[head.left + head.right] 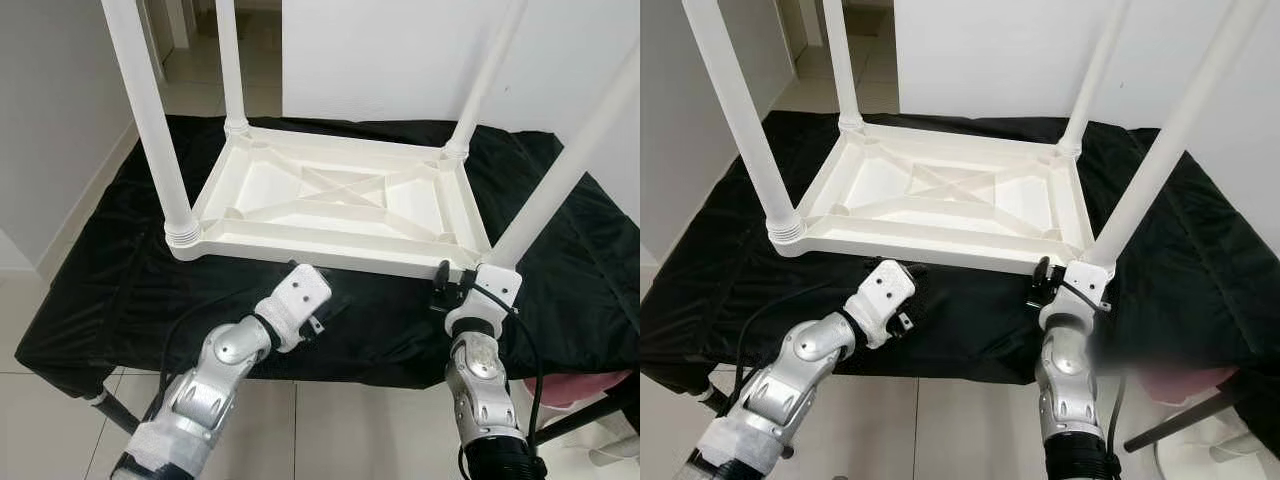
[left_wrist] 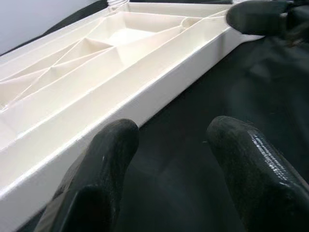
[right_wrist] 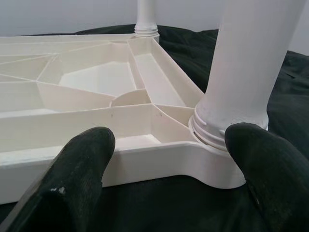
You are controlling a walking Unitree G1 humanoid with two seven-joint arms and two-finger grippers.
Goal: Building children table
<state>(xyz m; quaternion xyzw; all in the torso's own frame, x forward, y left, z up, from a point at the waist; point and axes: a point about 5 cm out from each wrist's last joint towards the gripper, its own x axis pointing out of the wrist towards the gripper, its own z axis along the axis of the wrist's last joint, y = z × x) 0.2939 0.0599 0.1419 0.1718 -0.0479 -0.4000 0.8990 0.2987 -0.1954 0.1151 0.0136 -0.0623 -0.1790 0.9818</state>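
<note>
A white plastic children's table (image 1: 330, 255) lies upside down on a black cloth (image 1: 110, 270), all its legs pointing up. My left gripper (image 2: 171, 140) is open just in front of the tabletop's near rim (image 2: 159, 92), not touching it. My right gripper (image 3: 171, 145) is open at the near right corner, its left finger in front of the near rim and its right finger in front of the base of the near right leg (image 3: 246, 72). In the eye views the left wrist (image 1: 300, 305) sits left of centre and the right wrist (image 1: 485, 290) below that leg (image 1: 565, 165).
The cloth covers a low platform with its front edge close to me. Near left leg (image 1: 150, 120) stands tall at the left corner. White walls (image 1: 400, 50) rise behind, with a passage at the back left. A pink object (image 1: 590, 385) and tiled floor (image 1: 320, 430) lie below.
</note>
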